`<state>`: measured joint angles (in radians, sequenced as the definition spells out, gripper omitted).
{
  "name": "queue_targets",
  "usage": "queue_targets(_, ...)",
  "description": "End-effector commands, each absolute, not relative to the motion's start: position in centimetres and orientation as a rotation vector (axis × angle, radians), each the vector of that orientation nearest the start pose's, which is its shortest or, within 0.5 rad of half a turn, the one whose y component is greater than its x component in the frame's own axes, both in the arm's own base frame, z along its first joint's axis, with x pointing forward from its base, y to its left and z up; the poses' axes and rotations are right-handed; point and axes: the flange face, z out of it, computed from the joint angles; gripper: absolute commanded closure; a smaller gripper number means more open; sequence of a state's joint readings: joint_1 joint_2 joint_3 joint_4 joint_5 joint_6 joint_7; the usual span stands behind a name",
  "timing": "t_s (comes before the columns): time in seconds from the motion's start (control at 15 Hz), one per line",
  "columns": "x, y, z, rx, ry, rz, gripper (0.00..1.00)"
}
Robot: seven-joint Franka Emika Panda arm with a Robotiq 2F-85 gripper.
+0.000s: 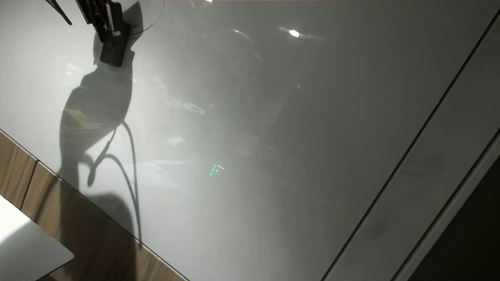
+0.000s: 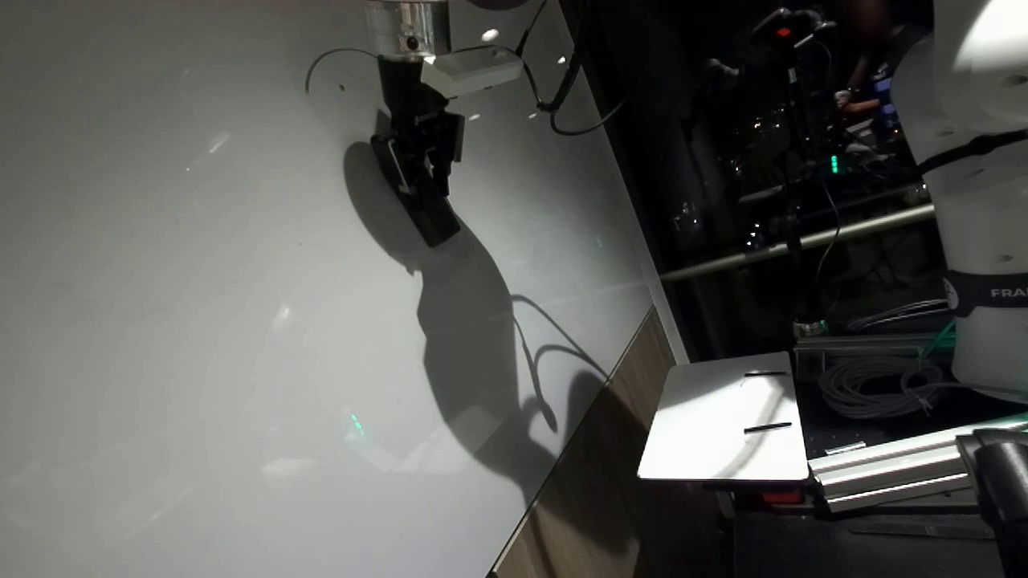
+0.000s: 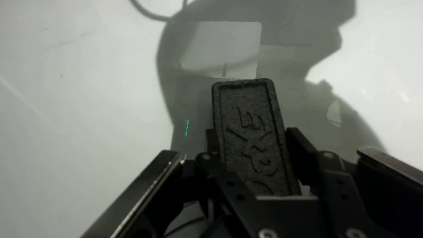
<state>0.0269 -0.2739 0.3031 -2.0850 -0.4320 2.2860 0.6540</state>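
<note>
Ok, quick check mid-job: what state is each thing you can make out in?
tool: closed on the eraser, gripping it by both sides
eraser: held, marked face showing in the wrist view; whether it touches the board is unclear
board: glossy, with reflections and a large shadow across it
panel: partly lit, partly shaded
pale cable: coiled
green light: lit

Board eraser [image 3: 248, 109] between fingers [image 3: 300, 158] of gripper [image 3: 253, 145], before whiteboard [image 2: 241, 321], wood panelling [image 2: 618, 421] below whiteboard, in an exterior view tabletop [image 2: 699, 425] right of panelling, left of aluminium profile [image 2: 891, 475]
</note>
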Motion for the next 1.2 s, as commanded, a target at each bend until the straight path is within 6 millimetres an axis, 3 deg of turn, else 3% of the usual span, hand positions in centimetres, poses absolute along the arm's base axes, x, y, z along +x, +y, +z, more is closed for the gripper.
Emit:
queue_targets(0.0,52.5,14.0,59.4,-3.175,0.242,-1.069,0.72)
queue_targets(0.67,52.0,9.9,64.3,-3.213,0.293,-1.091,0.72)
queue_targets(0.87,52.0,10.0,65.4,-3.215,0.303,-1.087,0.72)
queue_targets(1.13,49.2,11.0,68.7,-3.223,0.337,-1.004,0.72)
